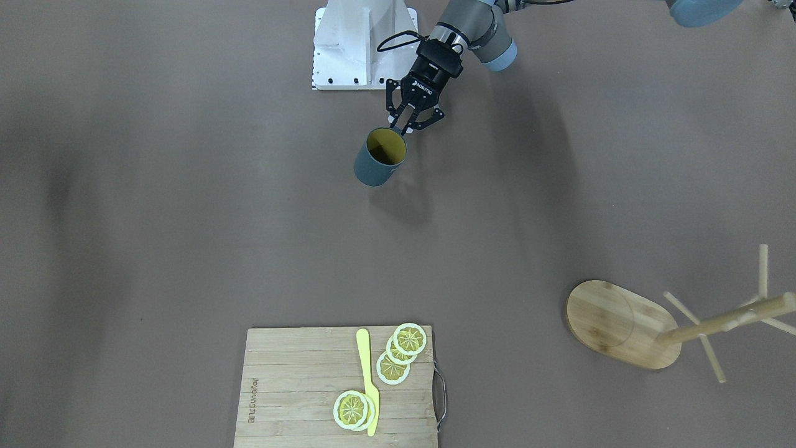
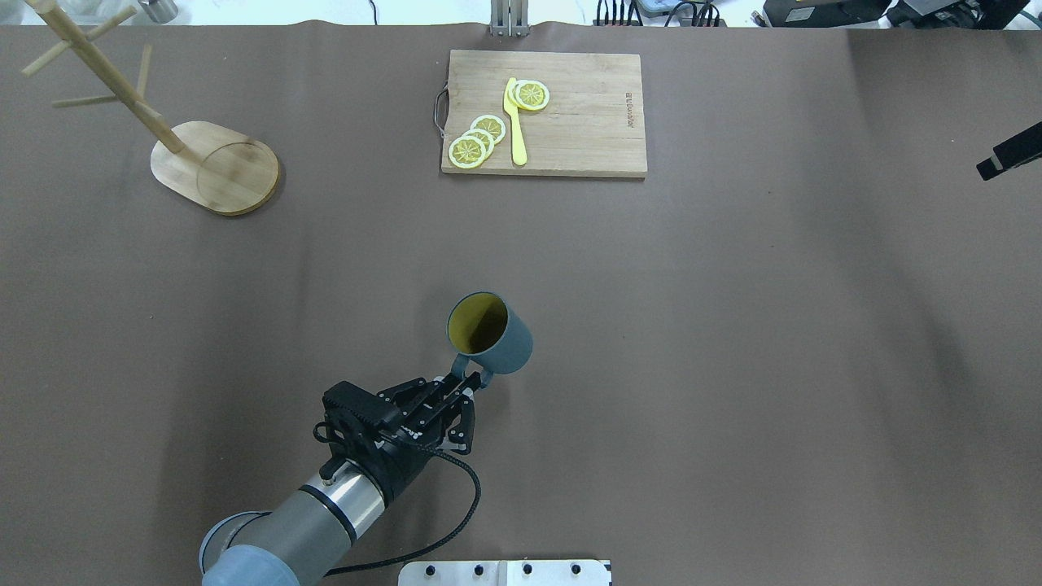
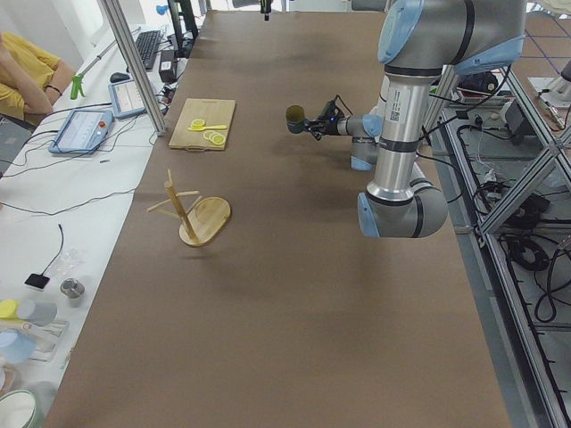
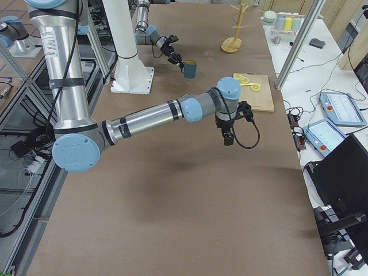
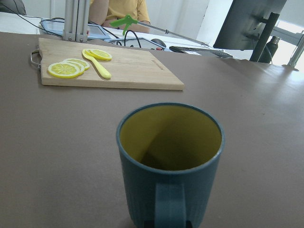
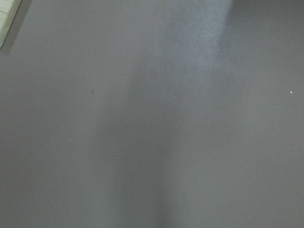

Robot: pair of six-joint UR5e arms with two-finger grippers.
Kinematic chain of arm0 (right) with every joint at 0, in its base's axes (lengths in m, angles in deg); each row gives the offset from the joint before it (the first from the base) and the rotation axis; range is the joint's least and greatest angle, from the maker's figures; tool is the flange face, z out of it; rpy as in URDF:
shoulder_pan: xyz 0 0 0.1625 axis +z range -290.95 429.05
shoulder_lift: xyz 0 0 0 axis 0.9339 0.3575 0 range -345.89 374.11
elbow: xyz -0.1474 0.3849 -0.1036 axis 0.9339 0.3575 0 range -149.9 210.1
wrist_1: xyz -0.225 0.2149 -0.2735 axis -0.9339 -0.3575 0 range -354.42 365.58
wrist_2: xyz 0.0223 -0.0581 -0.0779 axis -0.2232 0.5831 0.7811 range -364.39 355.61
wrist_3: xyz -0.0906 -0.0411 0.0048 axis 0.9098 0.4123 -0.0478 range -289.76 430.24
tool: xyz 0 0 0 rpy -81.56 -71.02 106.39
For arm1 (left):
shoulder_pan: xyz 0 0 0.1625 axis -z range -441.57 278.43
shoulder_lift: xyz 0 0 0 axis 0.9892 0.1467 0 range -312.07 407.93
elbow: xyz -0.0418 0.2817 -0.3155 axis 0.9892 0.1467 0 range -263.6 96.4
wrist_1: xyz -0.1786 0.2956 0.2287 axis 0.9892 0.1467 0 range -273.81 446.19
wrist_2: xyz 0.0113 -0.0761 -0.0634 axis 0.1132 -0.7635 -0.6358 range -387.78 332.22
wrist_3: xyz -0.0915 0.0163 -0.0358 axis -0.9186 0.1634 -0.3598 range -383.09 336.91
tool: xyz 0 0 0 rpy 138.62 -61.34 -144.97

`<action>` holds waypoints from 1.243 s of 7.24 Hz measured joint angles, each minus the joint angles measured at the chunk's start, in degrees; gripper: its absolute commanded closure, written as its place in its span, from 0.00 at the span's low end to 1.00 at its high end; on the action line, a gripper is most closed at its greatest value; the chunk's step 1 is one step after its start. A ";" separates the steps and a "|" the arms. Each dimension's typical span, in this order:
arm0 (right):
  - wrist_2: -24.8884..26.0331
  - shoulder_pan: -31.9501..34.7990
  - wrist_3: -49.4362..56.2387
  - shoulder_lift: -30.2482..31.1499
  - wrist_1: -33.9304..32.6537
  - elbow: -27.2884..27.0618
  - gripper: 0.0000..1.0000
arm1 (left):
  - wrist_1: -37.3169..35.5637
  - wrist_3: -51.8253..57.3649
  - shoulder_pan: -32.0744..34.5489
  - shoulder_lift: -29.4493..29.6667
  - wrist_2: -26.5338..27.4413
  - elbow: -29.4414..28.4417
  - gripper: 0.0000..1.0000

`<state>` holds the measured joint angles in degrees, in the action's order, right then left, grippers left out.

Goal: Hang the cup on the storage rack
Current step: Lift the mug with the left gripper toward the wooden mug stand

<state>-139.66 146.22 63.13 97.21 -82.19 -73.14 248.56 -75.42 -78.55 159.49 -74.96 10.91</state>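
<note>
The dark blue-grey cup with a yellow inside is upright near the table's middle, close to the robot's base. My left gripper is shut on the cup's handle and seems to hold it slightly above the table. The cup and the left gripper also show in the front-facing view. The wooden storage rack stands far off at the left back corner; its pegs are bare. My right gripper hangs over bare table, pointing down. It is open.
A rectangular wooden cutting board with lemon slices and a yellow knife lies at the table's far edge, centre. The white robot base plate sits in front of the cup.
</note>
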 measured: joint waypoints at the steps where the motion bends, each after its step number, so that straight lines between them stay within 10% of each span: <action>1: 0.09 0.29 0.65 0.43 0.10 0.08 0.00 | 3.92 -3.13 1.49 -0.17 -0.74 0.62 1.00; 4: 0.31 0.58 1.29 1.01 0.27 0.15 0.00 | 9.57 -23.88 9.17 -1.09 -4.13 0.92 1.00; 9: 0.42 0.62 1.29 1.35 0.32 0.13 0.00 | 9.98 -61.31 36.74 -7.93 -33.64 0.17 1.00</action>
<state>-139.24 146.83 64.43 98.57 -81.87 -73.01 258.53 -136.73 -41.81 151.56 -108.61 11.08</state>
